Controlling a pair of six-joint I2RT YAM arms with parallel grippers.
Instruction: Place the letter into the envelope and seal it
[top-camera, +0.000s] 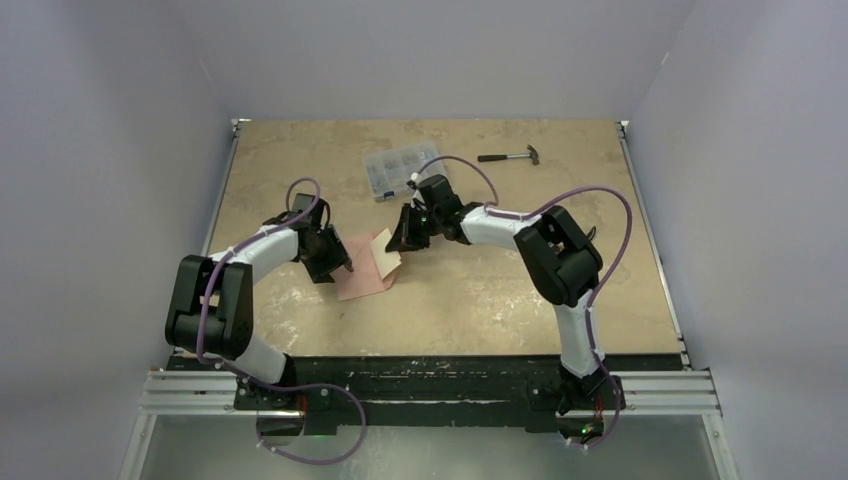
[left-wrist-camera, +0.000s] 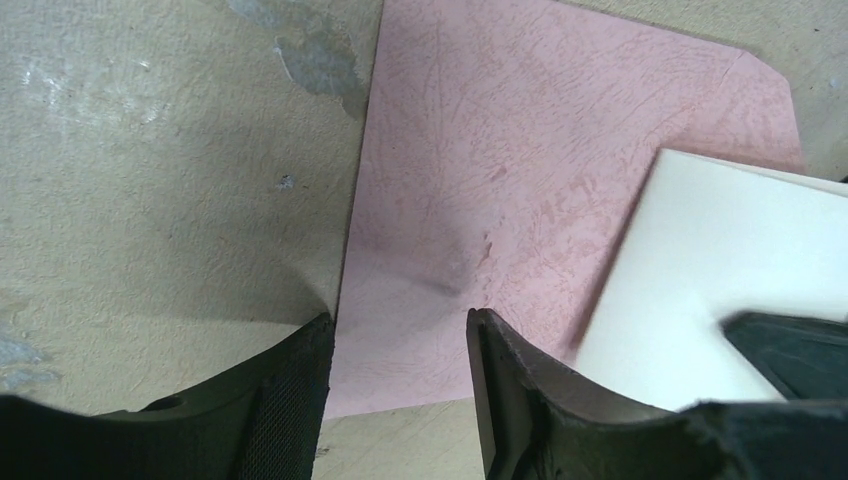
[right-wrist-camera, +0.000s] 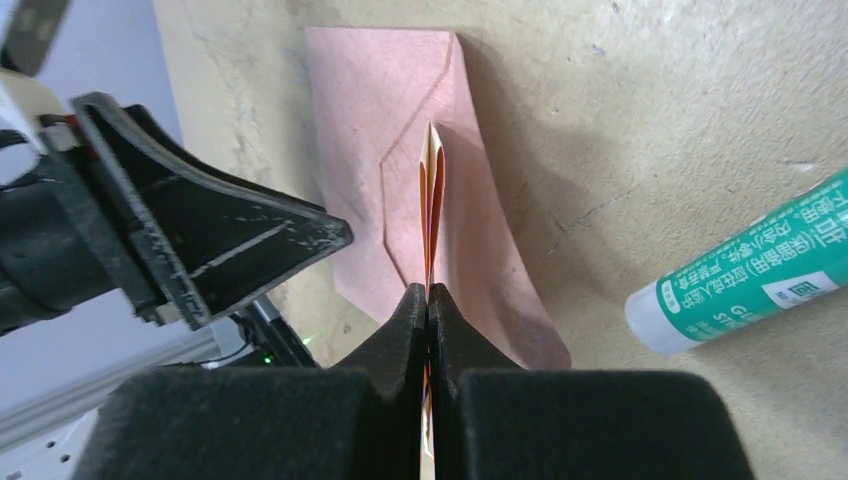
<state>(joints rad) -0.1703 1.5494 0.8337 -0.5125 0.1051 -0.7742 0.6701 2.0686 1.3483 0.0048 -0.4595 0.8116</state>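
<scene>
The salmon-pink paper envelope (top-camera: 362, 279) lies flat just left of the beige table's (top-camera: 500, 295) centre, with the folded cream-white paper letter (top-camera: 385, 252) over its right part. Behind them, near the far edge, sits a clear plastic compartment box (top-camera: 399, 170), with a small hammer (top-camera: 511, 156) to its right.

Twin arms in one livery: the left arm (top-camera: 215, 300) and right arm (top-camera: 560, 260) pair bulky black joint housings with white tubular links. A purple cable (top-camera: 204, 315) loops along each. Both stand on a black base plate (top-camera: 430, 385) backed by a silver rail. The left gripper (left-wrist-camera: 400, 330) has black fingers (left-wrist-camera: 290, 390), one mesh-textured inside. The right gripper (right-wrist-camera: 428, 295) has matt black fingers tapering to wedges.
</scene>
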